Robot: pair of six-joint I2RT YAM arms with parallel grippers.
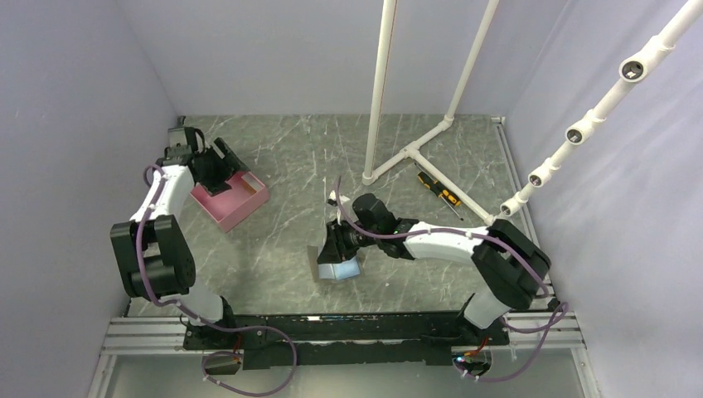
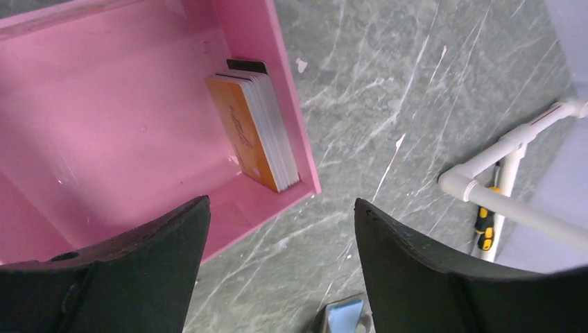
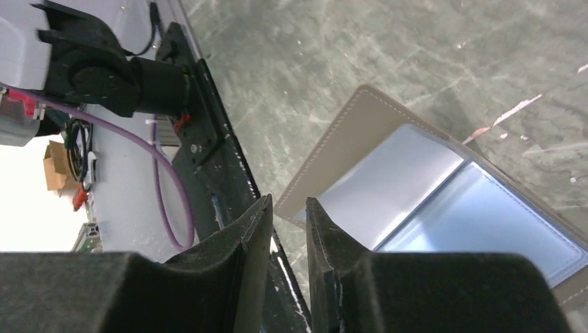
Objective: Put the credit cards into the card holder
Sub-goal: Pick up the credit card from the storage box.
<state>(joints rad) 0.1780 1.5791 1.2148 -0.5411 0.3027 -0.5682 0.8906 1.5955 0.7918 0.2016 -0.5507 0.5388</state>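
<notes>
A stack of credit cards [image 2: 253,132], an orange one facing out and a black one [image 2: 246,64] behind, stands on edge against the wall of the pink box [image 2: 295,111]. My left gripper [image 2: 281,201] is open and empty, above the box's far side. The grey card holder [image 3: 430,201] lies open on the table, its light blue lining up and one flap raised [image 1: 340,269]. It also shows in the left wrist view [image 2: 344,316]. My right gripper [image 3: 288,201] hovers at the flap's corner [image 1: 336,249]. Its jaws stand a narrow gap apart with nothing between them.
The pink box [image 1: 240,203] sits at the back left. A yellow-and-black screwdriver [image 1: 438,191] lies beside a white pipe frame [image 1: 414,149] at the back right. The black base rail [image 3: 208,139] runs along the near edge.
</notes>
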